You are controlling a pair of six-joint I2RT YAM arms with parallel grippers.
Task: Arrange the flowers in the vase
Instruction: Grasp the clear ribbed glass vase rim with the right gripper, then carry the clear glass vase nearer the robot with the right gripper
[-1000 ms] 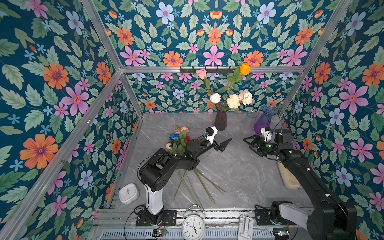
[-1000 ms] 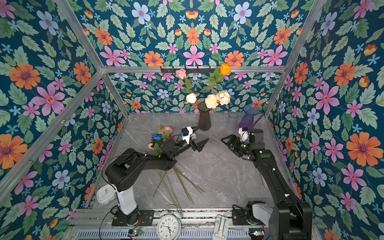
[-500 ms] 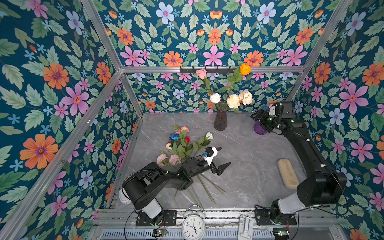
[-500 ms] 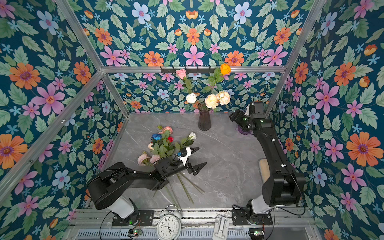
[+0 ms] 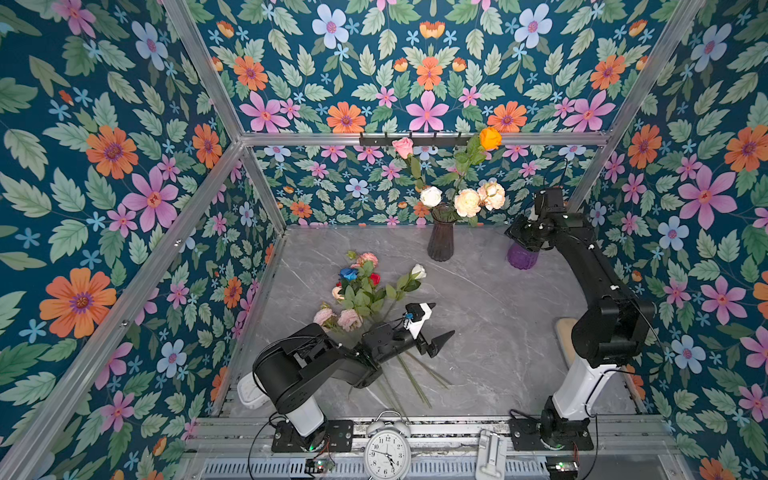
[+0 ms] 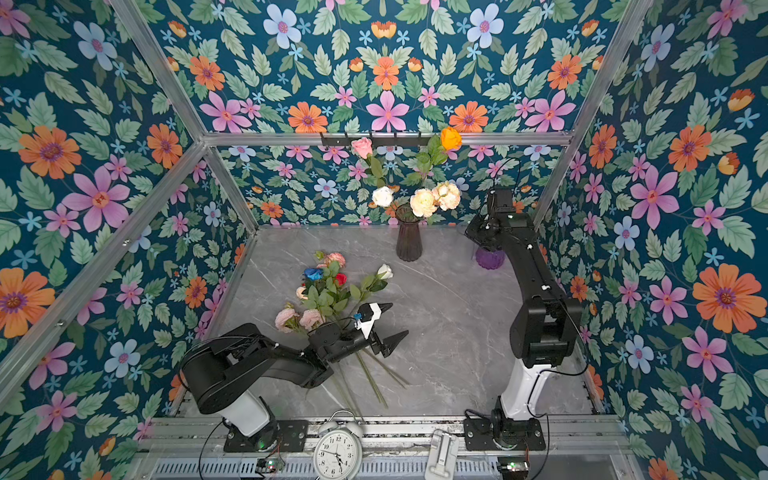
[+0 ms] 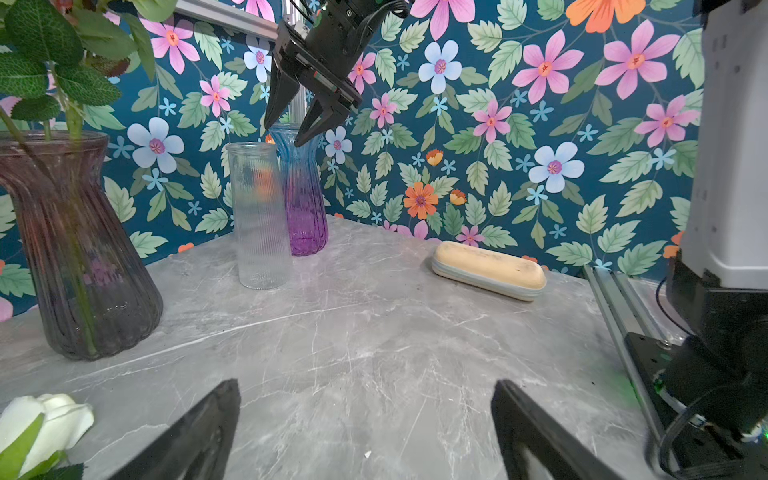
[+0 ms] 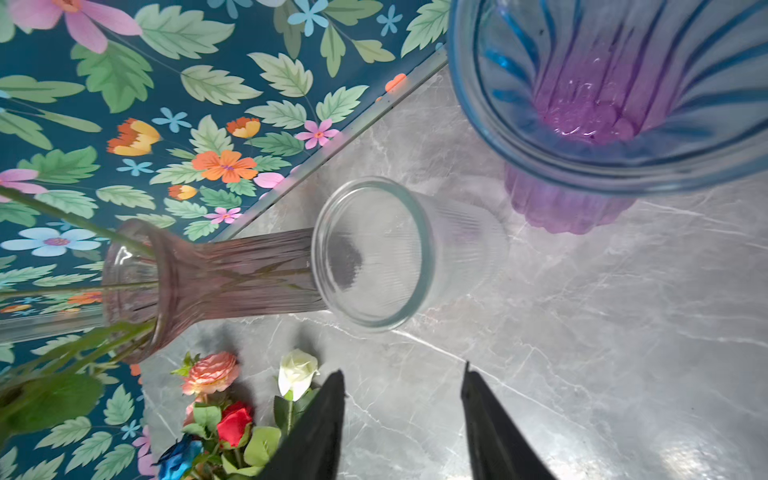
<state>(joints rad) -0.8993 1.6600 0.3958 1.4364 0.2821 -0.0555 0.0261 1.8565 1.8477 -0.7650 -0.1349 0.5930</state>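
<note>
— On the desk beside our left arm, the flowers (image 5: 365,291) are lying in a loose heap, heads pointing toward the back wall and stems running under the arm.
— And our left jaws?
— We are holding them wide open and empty, low over the desk (image 7: 374,332) just beside the heap. A white rose (image 7: 45,415) is lying near one tip.
— Is anything standing in the dark vase (image 5: 440,241)?
— Five more are standing in it at the back: pink, orange, white and two cream.
— And our right jaws?
— We are hanging them over the purple vase (image 5: 522,257) in the back right corner, partly open, gripping nothing, tips pointing down beside its rim. They are not touching the rim.
— And beside it?
— The clear vase (image 7: 262,216) is standing just beside the purple one, on the dark vase's side.
</note>
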